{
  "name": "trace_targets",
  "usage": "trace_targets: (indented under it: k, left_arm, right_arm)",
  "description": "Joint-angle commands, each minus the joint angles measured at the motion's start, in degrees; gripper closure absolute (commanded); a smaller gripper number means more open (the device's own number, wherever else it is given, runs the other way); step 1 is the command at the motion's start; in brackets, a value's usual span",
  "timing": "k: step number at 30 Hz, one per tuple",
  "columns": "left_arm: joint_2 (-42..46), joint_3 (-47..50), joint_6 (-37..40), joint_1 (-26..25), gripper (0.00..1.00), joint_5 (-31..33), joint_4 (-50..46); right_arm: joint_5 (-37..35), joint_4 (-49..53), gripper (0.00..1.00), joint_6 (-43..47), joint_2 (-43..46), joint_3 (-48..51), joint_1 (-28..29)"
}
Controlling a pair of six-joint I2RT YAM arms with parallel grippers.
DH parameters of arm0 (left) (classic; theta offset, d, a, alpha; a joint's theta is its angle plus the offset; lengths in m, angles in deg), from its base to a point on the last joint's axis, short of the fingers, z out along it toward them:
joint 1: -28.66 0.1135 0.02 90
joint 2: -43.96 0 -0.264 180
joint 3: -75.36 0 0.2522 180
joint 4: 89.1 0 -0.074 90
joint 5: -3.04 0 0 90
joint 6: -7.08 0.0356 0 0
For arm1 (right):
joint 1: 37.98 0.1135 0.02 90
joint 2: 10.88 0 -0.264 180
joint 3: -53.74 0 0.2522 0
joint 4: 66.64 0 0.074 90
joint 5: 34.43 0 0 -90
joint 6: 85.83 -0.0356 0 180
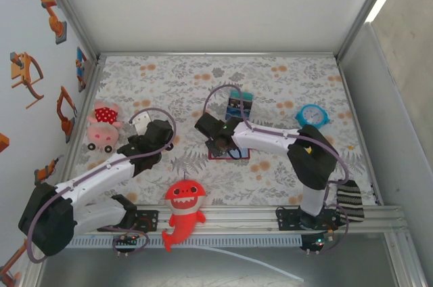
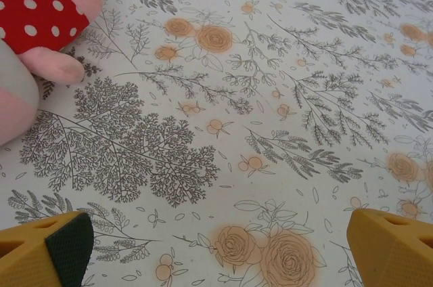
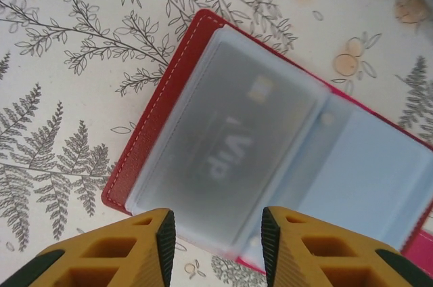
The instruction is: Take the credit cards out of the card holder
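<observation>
The right tool [image 3: 218, 233] is hanging over the near edge of the card holder [image 3: 352, 172], its fingers partly apart and clamping nothing. The card holder is lying open and flat on the floral worktop [image 2: 270, 97], a credit card [image 3: 216, 145] showing through its frosted sleeve. The left tool [image 2: 216, 253] is hovering wide apart and empty above bare worktop, near a pink plush toy [image 2: 40, 16].

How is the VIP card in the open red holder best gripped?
Probably the card edge at the sleeve mouth, coming in low from that side: it lies flat under frosted plastic, so pinching from above catches only sleeve. Which side opens is unclear.
</observation>
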Motion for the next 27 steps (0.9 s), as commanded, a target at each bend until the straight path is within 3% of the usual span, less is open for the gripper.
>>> trace_targets:
  k: [1,4,5,6,27]
  left_arm:
    - [1.1,0.7,-1.1,0.5,0.03,1.9,-2.0]
    - [1.4,1.1,-1.2,0.4,0.03,1.8,-1.9]
    - [1.4,1.2,-1.3,0.4,0.03,1.8,-2.0]
    - [1.4,1.3,-1.3,0.5,0.03,1.9,-1.9]
    - [-0.5,0.4,-0.8,0.5,0.03,0.5,-1.7]
  right_arm:
    - [-0.4,0.0,0.6,-3.1,-1.8,-2.3,0.2]
    - [-0.2,0.1,0.57,-3.2,-3.1,-2.8,0.1]
    - [0.2,0.0,0.47,-3.3,-3.6,-2.9,0.2]
    - [0.6,0.0,0.43,-3.2,-4.0,-3.2,0.2]
    - [3.0,-3.2,0.45,-4.4,-5.8,-0.7,0.0]
